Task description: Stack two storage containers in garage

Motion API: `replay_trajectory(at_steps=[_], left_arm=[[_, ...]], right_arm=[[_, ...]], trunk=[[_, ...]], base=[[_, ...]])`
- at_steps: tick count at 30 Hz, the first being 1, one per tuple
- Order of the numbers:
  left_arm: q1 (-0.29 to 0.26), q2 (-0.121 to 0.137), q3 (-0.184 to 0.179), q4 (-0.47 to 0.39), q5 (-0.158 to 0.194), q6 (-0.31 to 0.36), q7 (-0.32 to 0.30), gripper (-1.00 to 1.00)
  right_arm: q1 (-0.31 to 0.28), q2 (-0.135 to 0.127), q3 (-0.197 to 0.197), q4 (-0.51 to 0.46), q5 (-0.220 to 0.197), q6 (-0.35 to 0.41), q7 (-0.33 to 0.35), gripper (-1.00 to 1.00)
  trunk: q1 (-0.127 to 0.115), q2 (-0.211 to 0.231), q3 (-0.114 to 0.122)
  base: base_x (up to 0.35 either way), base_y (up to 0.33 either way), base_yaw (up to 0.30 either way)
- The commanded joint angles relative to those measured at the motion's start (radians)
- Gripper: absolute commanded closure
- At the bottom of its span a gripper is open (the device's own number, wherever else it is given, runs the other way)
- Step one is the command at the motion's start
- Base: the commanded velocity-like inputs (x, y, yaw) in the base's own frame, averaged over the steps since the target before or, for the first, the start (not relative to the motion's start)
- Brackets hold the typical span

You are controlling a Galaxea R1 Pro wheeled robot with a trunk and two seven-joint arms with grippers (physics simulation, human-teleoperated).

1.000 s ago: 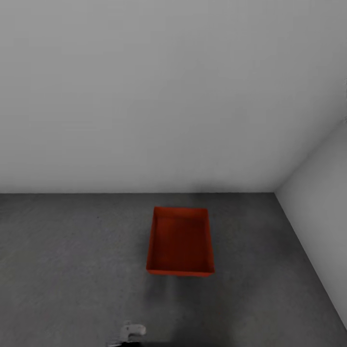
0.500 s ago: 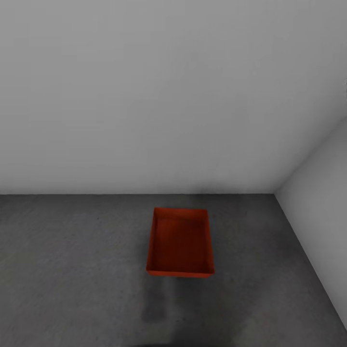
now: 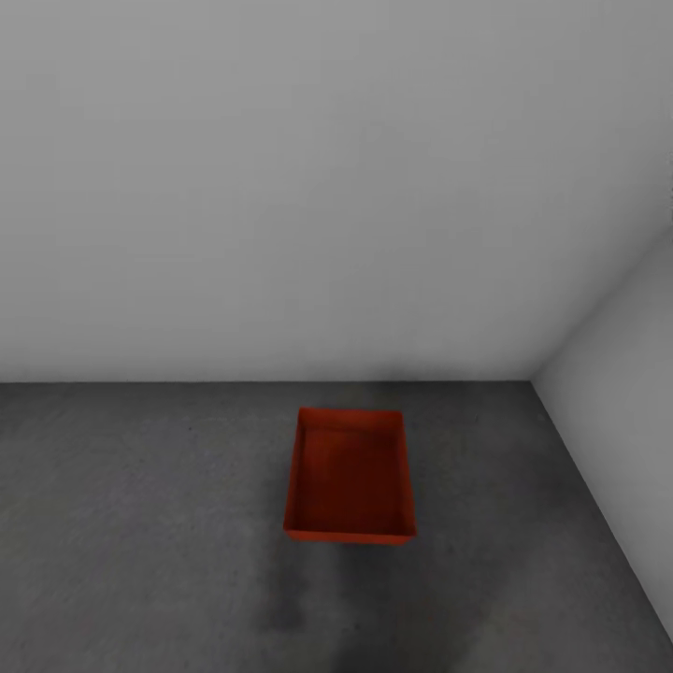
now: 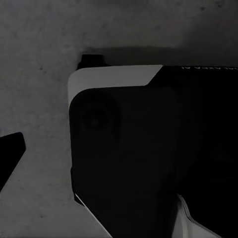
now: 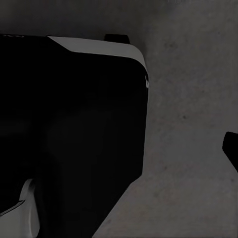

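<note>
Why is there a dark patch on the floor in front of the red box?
Head view: a soft, blurry shadow smudges the dark grey concrete floor before the open orange-red rectangular box; its source is out of frame. Both wrist views: dim and grainy.

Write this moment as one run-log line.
place: garage | container: one, open side up, on floor near wall corner | second container: none in view | wrist views: robot base over concrete

Garage: bare pale grey walls (image 3: 280,187), mottled dark concrete floor (image 3: 140,523), room corner.
</note>
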State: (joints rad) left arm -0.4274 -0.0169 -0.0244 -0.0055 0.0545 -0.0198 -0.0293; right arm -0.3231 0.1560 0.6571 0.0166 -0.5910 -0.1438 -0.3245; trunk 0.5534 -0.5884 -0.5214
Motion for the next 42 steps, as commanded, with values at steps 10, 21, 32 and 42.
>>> replay_trajectory(at_steps=[10,21,32,42], left_arm=[[-0.001,0.003,-0.003,0.001,0.005,-0.002,-0.003,-1.00],[-0.001,0.003,-0.003,0.001,0.005,-0.003,-0.003,-1.00],[-0.001,0.003,-0.003,0.001,0.005,-0.003,-0.003,-1.00],[-0.001,0.003,-0.003,0.001,0.005,-0.002,-0.003,-1.00]], right_arm=[[-0.001,0.005,0.009,0.002,-0.010,-0.005,-0.001,-1.00],[-0.001,0.005,0.008,0.002,-0.010,-0.008,0.010,-1.00],[-0.001,0.005,0.007,0.003,-0.010,-0.010,0.010,-1.00],[-0.001,0.005,0.007,0.003,-0.010,-0.009,0.010,-1.00]], trunk=[[0.000,-0.001,0.015],[0.000,-0.001,0.032],[0.000,-0.001,0.050],[0.000,-0.001,0.065]], base=[[0.000,0.000,0.000],[0.000,0.000,0.065],[0.000,0.000,0.130],[0.000,0.000,0.149]])
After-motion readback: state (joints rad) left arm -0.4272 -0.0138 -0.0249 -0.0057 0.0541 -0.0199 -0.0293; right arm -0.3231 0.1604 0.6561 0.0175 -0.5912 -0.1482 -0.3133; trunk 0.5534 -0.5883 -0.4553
